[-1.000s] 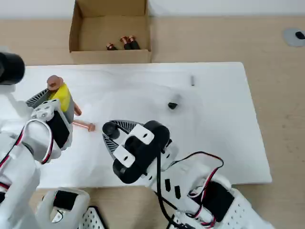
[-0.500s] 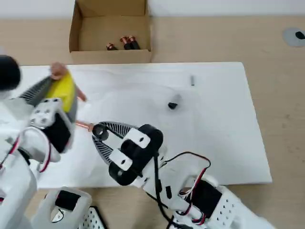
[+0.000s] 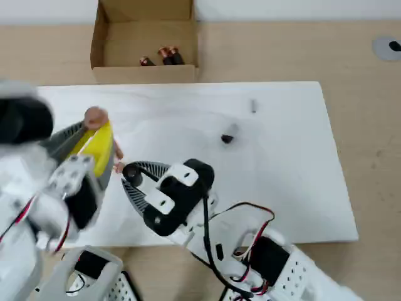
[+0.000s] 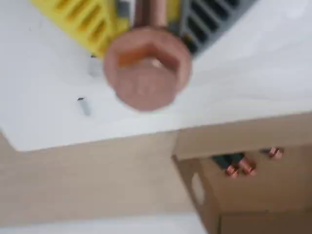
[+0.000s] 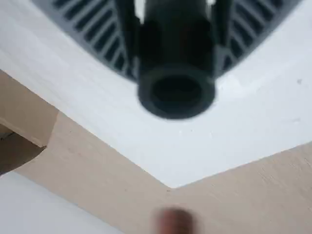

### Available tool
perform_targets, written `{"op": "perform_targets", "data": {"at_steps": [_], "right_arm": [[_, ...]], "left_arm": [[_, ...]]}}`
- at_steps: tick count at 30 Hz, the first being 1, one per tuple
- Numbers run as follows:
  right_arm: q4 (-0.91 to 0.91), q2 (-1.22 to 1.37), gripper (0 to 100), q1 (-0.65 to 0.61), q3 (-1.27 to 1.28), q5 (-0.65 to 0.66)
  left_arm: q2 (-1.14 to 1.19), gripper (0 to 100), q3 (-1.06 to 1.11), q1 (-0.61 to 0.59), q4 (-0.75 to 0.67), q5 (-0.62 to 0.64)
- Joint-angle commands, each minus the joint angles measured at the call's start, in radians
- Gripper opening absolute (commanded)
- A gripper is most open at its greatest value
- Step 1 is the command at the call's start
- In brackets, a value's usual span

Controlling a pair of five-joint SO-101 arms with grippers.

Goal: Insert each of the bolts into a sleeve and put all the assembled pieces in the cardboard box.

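Copper bolt (image 3: 95, 116) sits clenched in our left pincer (image 3: 94, 130), head poking out past the fingertips. Black sleeve (image 3: 131, 173) is gripped in our right pincer (image 3: 135, 180), bore facing the wrist camera. Over the last second the left arm swung out toward the far edge, then came back in, while the right arm edged over to meet it. Bolt and sleeve are now near each other above the white sheet (image 3: 282, 182), not touching. We read this as lining up for insertion; the shank isn't in the bore yet. Three assembled pieces (image 3: 161, 56) lie in the cardboard box (image 3: 98, 44) on the bench (image 3: 363, 125); a spare sleeve (image 3: 227, 138) waits on the sheet.
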Motion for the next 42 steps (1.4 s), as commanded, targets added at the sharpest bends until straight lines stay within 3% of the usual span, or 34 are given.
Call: {"op": "perform_targets", "data": {"at_steps": [1, 11, 34, 42], "right_arm": [[-0.026, -0.015, 0.9, -0.015, 0.004, -0.011], [-0.026, -0.015, 0.9, -0.015, 0.004, -0.011], [-0.026, -0.015, 0.9, -0.015, 0.004, -0.011], [-0.011, -0.015, 0.9, -0.016, 0.004, -0.032]], "left_arm": [[-0.035, 0, -0.04, 0.034, 0.018, -0.015], [-0.047, 0, -0.025, 0.087, 0.021, -0.002], [-0.142, 0, 0.198, 0.089, 0.012, -0.005], [-0.148, 0, 0.29, 0.087, -0.071, -0.002]]}}
